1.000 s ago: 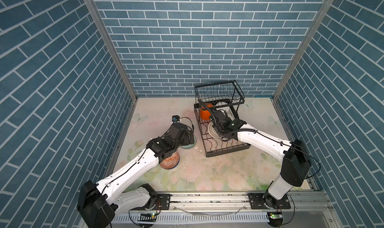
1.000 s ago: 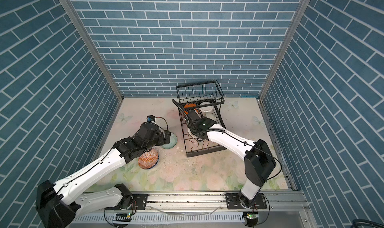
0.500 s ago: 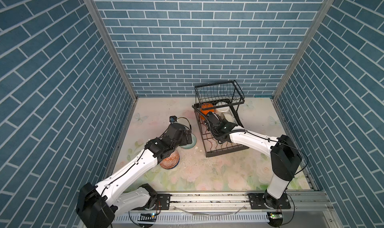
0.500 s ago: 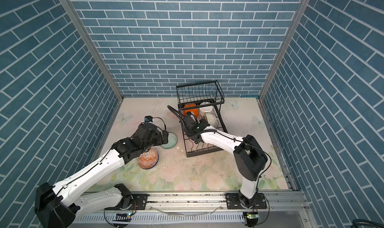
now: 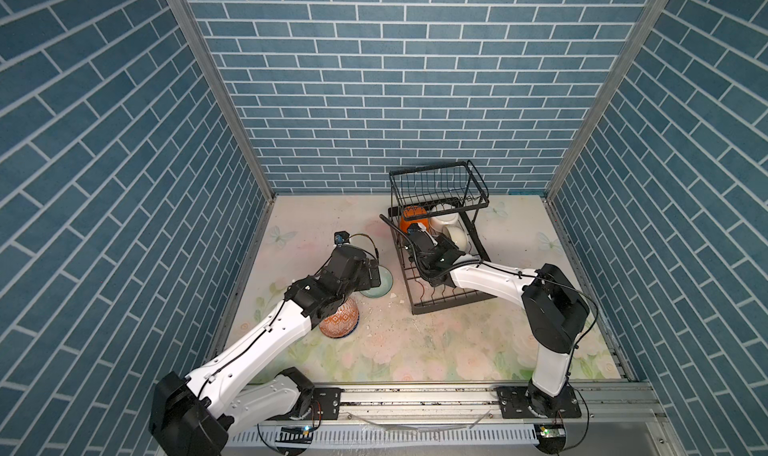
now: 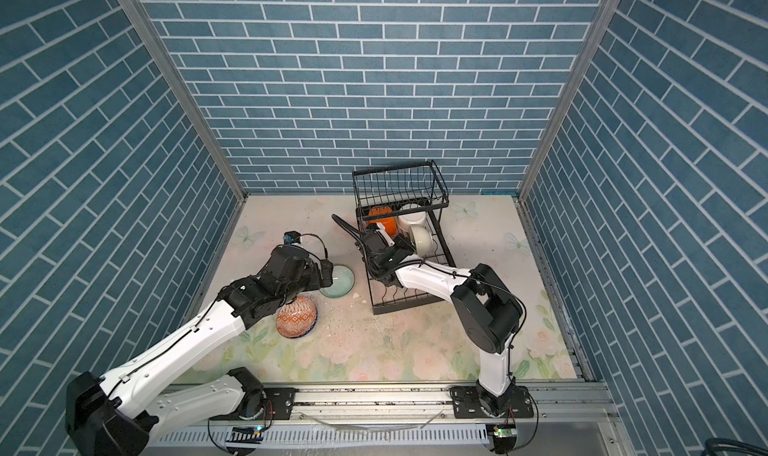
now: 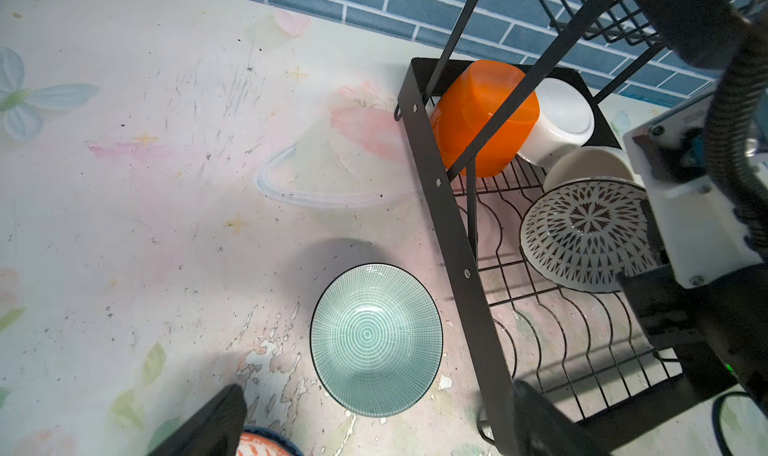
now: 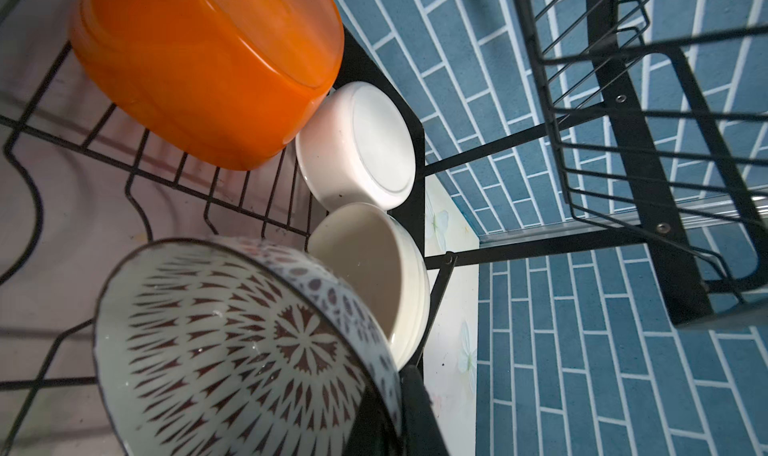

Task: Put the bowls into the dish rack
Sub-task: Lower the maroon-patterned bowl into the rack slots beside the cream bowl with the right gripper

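The right gripper is gripping the dark patterned bowl inside the dish rack. The left gripper is hanging spread wide over the pale green bowl beside the rack's edge.

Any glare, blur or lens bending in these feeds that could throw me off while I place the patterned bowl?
Right wrist view: the orange bowl up close is soft, little wide-angle bending of the dish rack wires; the dark patterned bowl is sharp. Left wrist view: a soft shadow lies beside the pale green bowl, small highlight inside it. Both top views: even light, sharp.
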